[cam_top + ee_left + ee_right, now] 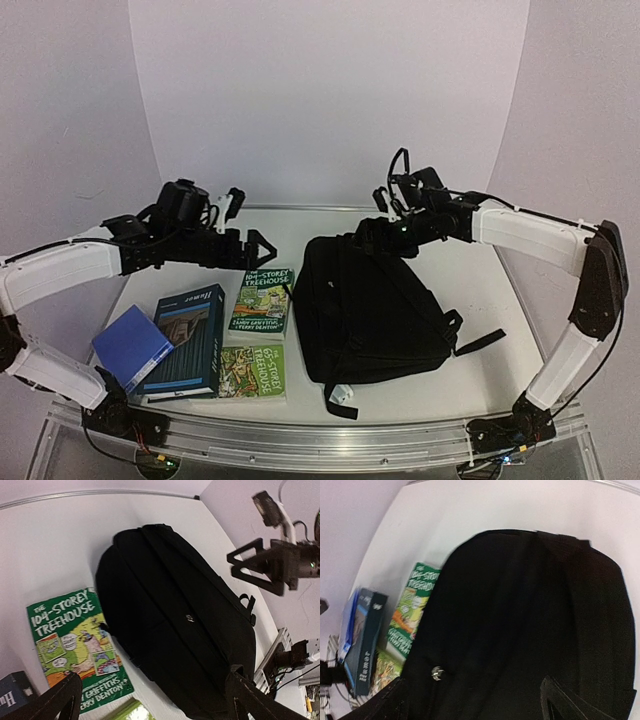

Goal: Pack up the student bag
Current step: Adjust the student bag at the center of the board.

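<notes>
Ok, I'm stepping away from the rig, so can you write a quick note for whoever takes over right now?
Left gripper: open, empty, raised near the books' far end.
Right gripper: open, empty, over the far end of the large black fabric backpack, which lies flat mid-table.
Beside it, outside: green 104-Storey Treehouse paperback, second green paperback, dark-blue Humor book, light-blue flat item.
Done: nothing visibly packed; no opening shows.
Left: open the backpack, load the books.

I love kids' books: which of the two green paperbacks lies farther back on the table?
The green-and-yellow paperback titled 104-Storey Treehouse; the other green paperback lies just in front of it, towards the near side.
</notes>
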You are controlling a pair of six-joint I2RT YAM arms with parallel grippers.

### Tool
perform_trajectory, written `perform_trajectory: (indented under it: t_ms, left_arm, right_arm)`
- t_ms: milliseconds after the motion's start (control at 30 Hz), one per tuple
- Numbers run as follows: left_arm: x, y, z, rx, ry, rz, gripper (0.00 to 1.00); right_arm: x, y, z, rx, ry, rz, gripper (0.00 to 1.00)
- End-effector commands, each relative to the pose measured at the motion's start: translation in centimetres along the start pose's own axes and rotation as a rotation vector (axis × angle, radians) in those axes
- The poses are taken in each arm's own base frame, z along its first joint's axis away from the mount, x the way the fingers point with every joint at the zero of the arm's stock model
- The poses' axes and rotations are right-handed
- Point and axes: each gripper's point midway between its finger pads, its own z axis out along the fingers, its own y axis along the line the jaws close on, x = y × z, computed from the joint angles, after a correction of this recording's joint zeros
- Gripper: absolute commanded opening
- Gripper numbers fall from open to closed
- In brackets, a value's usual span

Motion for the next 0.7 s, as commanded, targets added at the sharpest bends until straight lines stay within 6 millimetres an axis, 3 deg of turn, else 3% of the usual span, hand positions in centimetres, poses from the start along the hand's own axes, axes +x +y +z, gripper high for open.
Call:
perform_trajectory:
  t_ms: [0, 67, 200, 333, 500, 667]
  left_arm:
    - [-1.9, -3.6, 2.3, -0.089, -0.085, 0.041, 1.00]
    - [-1.2, -4.6, 3.7, -0.105, -0.062, 0.040, 1.00]
    - [0.4, -3.2, 6.4, -0.183, 0.002, -0.046, 0.97]
    - [2.1, -3.3, 8.2, -0.158, 0.063, -0.106, 0.91]
    - [3.2, -3.0, 9.3, -0.159, 0.097, -0.151, 0.81]
    - [3.8, -3.2, 10.2, -0.114, 0.118, -0.176, 0.77]
  right_arm:
    - [-0.8, -4.9, -0.2, 0.050, -0.092, 0.217, 0.87]
    - [0.2, -4.1, 0.2, -0.064, -0.073, 0.260, 0.84]
    - [3.0, -2.2, 0.5, -0.234, -0.011, 0.321, 0.74]
    - [4.9, -1.5, -0.7, -0.296, 0.016, 0.349, 0.70]
    - [6.3, -0.3, -1.2, -0.383, 0.030, 0.387, 0.65]
    - [8.2, 0.7, 0.3, -0.404, 0.090, 0.393, 0.63]
